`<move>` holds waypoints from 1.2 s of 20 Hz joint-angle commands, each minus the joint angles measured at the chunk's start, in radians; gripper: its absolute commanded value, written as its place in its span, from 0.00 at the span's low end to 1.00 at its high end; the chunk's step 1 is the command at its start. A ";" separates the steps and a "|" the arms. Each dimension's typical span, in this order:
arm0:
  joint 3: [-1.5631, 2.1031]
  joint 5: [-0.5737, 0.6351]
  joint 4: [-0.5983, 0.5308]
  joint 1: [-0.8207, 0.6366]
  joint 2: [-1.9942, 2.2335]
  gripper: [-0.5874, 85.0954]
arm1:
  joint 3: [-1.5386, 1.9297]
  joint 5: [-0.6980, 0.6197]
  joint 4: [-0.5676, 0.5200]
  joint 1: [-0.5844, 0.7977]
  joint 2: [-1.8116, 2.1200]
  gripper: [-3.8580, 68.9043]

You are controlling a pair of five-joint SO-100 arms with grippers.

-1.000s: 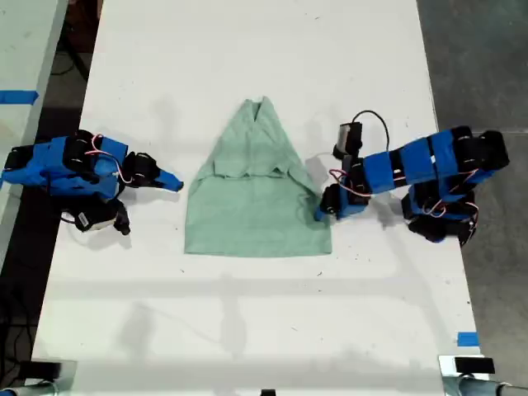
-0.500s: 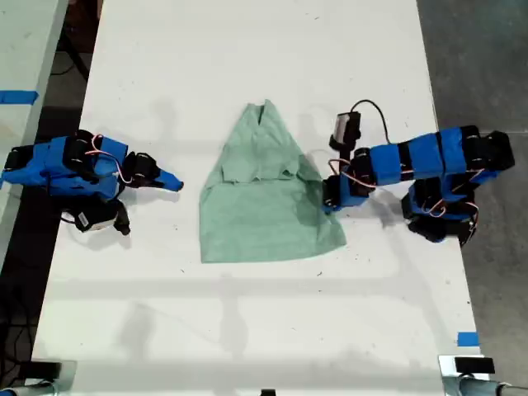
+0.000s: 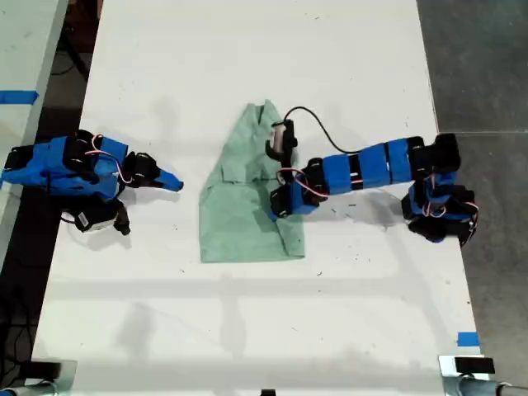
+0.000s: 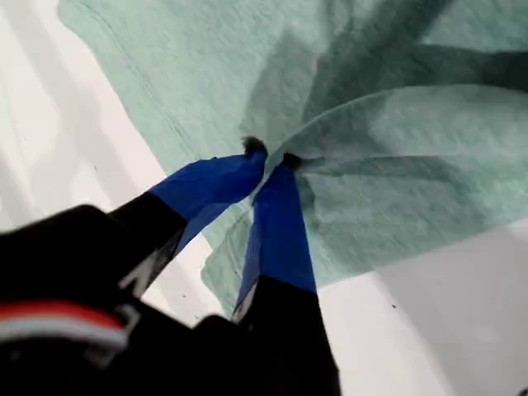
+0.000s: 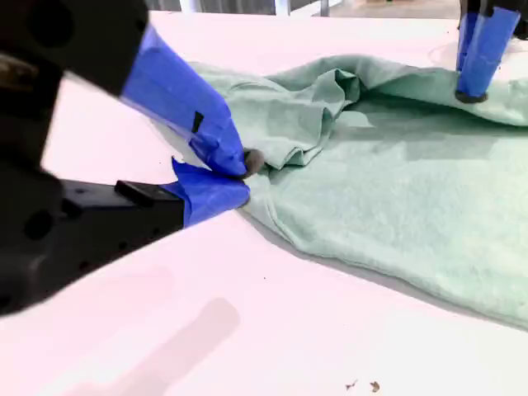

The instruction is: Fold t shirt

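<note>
Mint-green cloth, the t shirt (image 3: 247,198), is spread on the white table (image 3: 247,49) near the middle of the exterior view, its narrow end pointing toward that view's top. The edge on the exterior view's right is lifted and carried over the body of the garment. That fold is pinched by my first gripper (image 4: 268,158), whose blue-taped jaws are closed on the fabric, the arm reaching in from the exterior view's right. My second gripper (image 5: 241,175) is seen at the exterior view's left, resting low by the table just beside the shirt's edge, its jaws nearly together and nothing clearly caught between them.
</note>
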 commanded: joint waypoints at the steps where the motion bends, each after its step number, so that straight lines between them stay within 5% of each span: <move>1: 0.008 -0.018 0.003 0.011 0.008 0.01 | -0.209 -0.015 0.060 -0.023 -0.049 0.23; 3: 0.008 -0.018 0.003 0.011 0.008 0.01 | -0.210 -0.015 0.097 -0.017 -0.009 0.34; 7: 0.008 -0.018 0.003 0.009 0.008 0.01 | -0.144 -0.003 0.259 0.014 0.184 0.35; 9: 0.008 -0.018 0.005 0.009 0.008 0.01 | 0.015 0.015 0.293 0.035 0.347 0.07; 11: 0.008 -0.018 0.005 0.009 0.008 0.01 | 0.334 0.041 0.227 0.071 0.568 0.07; 15: 0.008 -0.018 0.005 0.008 0.008 0.01 | 1.100 0.086 -0.087 0.121 1.063 0.07; 18: 0.008 -0.018 0.003 0.009 0.008 0.01 | 1.447 0.135 -0.129 0.140 1.413 0.07; 20: 0.008 -0.018 0.003 0.009 0.008 0.01 | 1.671 0.153 -0.091 0.130 1.795 0.07; 22: 0.009 -0.018 0.002 0.008 0.008 0.01 | 1.759 0.196 0.176 0.130 2.155 0.07; 24: 0.009 -0.018 0.000 0.006 0.008 0.01 | 1.776 0.192 0.146 0.143 2.151 0.07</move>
